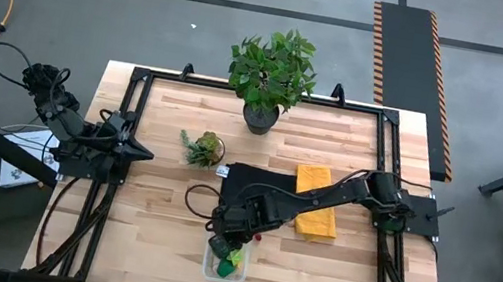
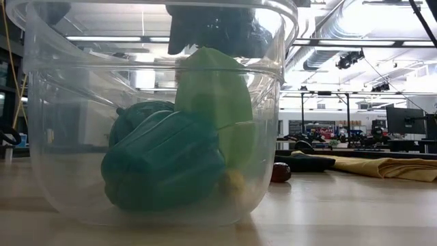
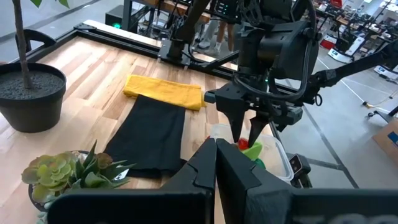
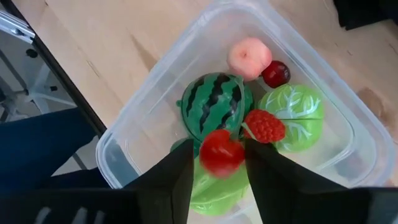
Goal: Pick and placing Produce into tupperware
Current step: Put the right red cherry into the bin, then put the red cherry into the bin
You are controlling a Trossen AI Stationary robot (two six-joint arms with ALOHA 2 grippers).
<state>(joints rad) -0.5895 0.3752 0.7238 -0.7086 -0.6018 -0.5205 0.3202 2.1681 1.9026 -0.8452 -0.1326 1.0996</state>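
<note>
While over tupperware (image 4: 155, 118), right claw (image 4: 219, 163) flanks red fruit (image 4: 221, 151).

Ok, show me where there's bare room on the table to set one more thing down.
Bare wood lies between the left gripper and the tupperware, and right of the yellow cloth. It is crowded at the tupperware, under the right gripper.

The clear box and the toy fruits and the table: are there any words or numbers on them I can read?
No readable words or numbers in any view.
The tupperware and the produce inside it carry no writing.
A small white tag beside the succulent: too small to read.
Screens in the room behind: too blurred to read.
</note>
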